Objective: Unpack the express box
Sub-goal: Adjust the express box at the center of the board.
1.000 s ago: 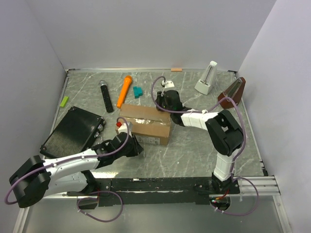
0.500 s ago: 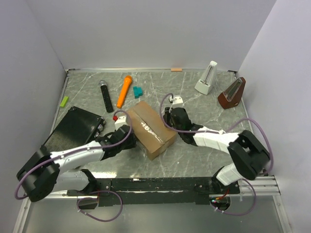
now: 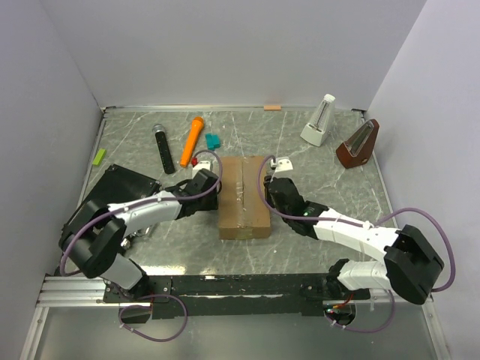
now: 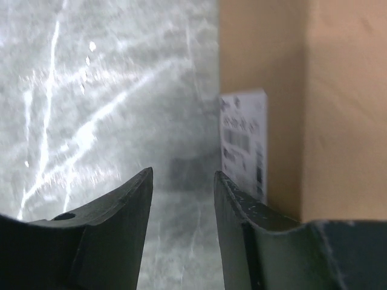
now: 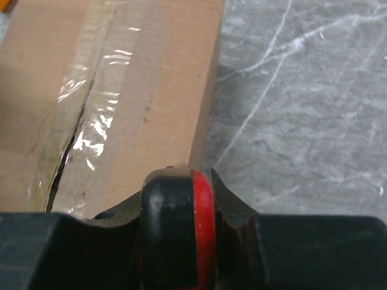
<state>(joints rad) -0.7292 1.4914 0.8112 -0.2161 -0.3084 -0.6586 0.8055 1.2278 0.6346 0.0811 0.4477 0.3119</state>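
Note:
The express box [image 3: 244, 196], brown cardboard with a clear tape strip [image 5: 97, 115] along its closed top seam, lies lengthwise at the table's middle. My left gripper [image 3: 214, 189] stands at its left side, open, with only table between the fingers [image 4: 181, 172]. The box wall [image 4: 338, 90] with a white label [image 4: 245, 145] is just to the right of them. My right gripper [image 3: 268, 190] sits at the box's right edge [image 5: 199, 90], shut on a black and red tool [image 5: 181, 205] that fills the jaws.
A black ribbed case [image 3: 112, 199] lies at the left. Behind the box are a black stick [image 3: 163, 148], an orange cylinder [image 3: 192, 140], a teal block [image 3: 214, 141] and a green block [image 3: 99, 156]. A white metronome [image 3: 319, 120] and a brown one [image 3: 358, 144] stand back right.
The box has been turned from crosswise to lengthwise and both arms swung with it. My left gripper has opened and is still at the box's side.

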